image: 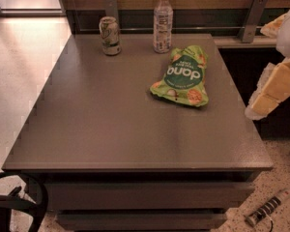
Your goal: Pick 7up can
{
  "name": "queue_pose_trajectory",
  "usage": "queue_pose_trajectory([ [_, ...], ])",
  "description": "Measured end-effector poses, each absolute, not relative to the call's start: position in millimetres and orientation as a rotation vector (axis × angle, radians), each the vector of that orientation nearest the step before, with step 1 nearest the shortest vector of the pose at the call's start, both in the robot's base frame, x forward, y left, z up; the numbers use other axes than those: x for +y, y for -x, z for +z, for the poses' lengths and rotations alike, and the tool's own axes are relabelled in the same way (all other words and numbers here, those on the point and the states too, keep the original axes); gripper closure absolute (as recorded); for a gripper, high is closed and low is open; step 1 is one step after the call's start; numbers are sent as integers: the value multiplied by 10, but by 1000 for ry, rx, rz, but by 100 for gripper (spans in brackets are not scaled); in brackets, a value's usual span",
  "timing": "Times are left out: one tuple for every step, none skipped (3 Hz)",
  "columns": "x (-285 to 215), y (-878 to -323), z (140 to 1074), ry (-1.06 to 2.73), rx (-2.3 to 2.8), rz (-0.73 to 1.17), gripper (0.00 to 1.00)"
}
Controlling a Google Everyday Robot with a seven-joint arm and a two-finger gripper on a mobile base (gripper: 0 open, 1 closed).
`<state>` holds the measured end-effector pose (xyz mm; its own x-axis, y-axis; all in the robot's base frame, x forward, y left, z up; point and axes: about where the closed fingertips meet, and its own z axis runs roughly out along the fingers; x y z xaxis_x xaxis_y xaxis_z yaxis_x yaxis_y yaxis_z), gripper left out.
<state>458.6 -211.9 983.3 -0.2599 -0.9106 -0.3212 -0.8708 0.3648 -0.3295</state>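
Note:
The 7up can (pixel 109 35) stands upright at the far left of the dark table top (pixel 111 124). It is pale silvery green with a green logo and a darker base band. White and yellow parts of my gripper (pixel 275 86) show at the right edge, beside the table and far from the can. Nothing touches the can.
A clear plastic bottle with a white cap (pixel 163 22) stands right of the can at the back. A green snack bag (pixel 182 76) lies flat right of centre. A wall rail with metal brackets (pixel 251 18) runs behind the table. A black curved object (pixel 19 202) sits at the bottom left, and a power strip (pixel 268 208) lies on the floor.

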Motion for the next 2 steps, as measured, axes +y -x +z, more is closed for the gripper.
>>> queue_pose_trajectory([
  [-2060,-4734,9688,1325,2167,-44,0],
  [-2035,-4971,9626,1159,2114,14,0],
])
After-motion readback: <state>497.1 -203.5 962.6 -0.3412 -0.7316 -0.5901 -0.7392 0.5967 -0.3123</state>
